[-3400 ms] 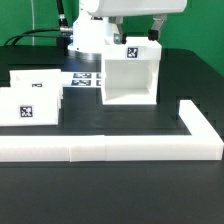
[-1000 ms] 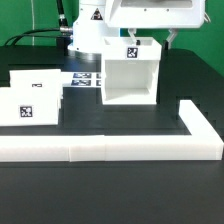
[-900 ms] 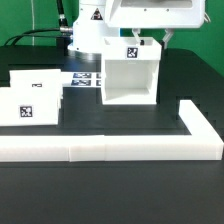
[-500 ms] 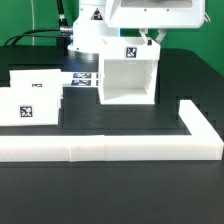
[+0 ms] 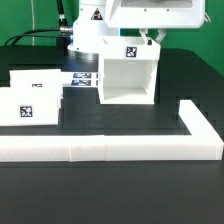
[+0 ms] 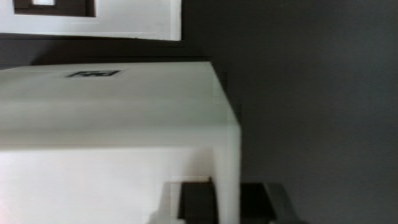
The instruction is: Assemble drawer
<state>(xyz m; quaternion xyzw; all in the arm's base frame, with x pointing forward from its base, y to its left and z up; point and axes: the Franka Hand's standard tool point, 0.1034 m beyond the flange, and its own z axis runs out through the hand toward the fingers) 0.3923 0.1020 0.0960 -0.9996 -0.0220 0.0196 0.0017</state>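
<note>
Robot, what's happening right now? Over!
Gripper shut on housing, fingers astride its side wall. Housing upright; front tray and back tray outside it. Marker board flat between. Over.

The arm (image 5: 150, 12) hung over the table with its wrist pointing straight down. Its gripper (image 5: 152, 38) sat low, the two dark fingers (image 6: 185, 201) pressed against either side of one upper wall of the housing (image 5: 128, 75).
</note>
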